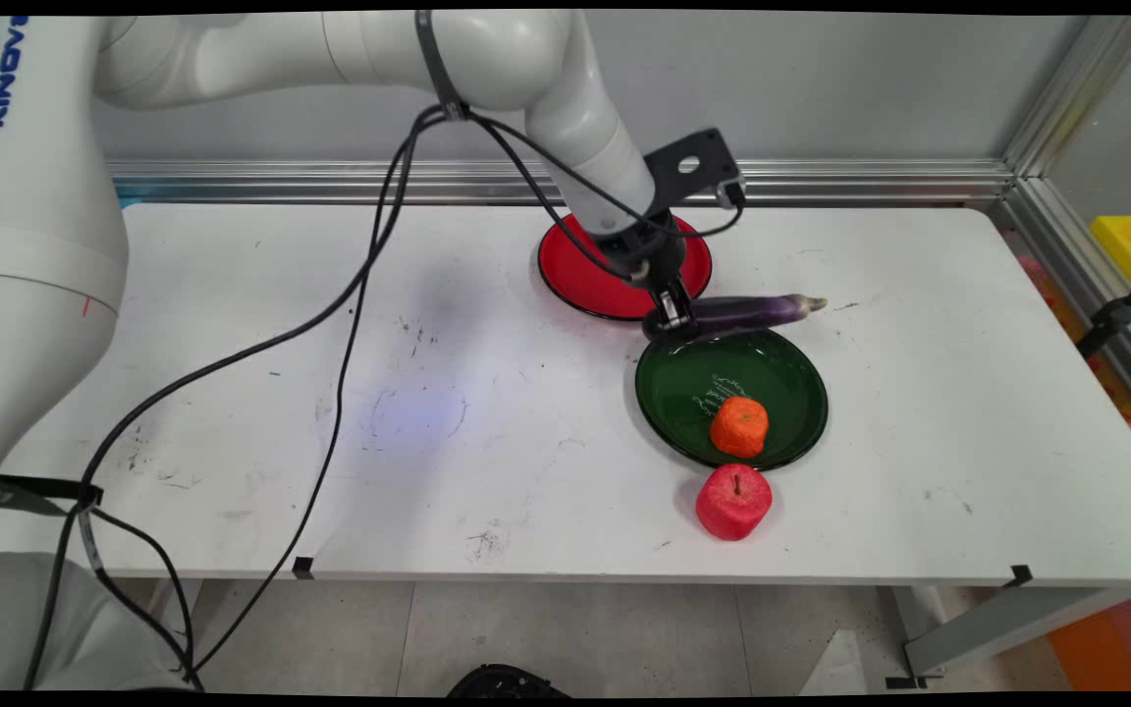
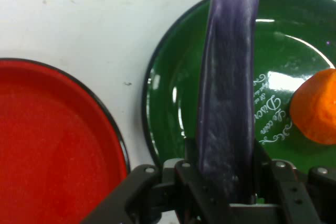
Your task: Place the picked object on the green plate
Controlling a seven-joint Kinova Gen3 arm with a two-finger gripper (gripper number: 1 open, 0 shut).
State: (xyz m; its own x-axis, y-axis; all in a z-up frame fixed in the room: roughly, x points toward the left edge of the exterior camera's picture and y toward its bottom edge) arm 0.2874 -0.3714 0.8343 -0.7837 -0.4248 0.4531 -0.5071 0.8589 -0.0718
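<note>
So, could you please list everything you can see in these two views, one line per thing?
eggplant: one, purple, held in the air above the far rim of the green plate, one end between the end effector's fingers
green plate: one, dark green with white lettering, on the table right of centre
orange: one, orange, on the green plate's near side
apple: one, red, on the table just in front of the green plate
red plate: one, red, on the table behind the green plate
table: one, white
end effector: one, black, closed on the eggplant's end
</note>
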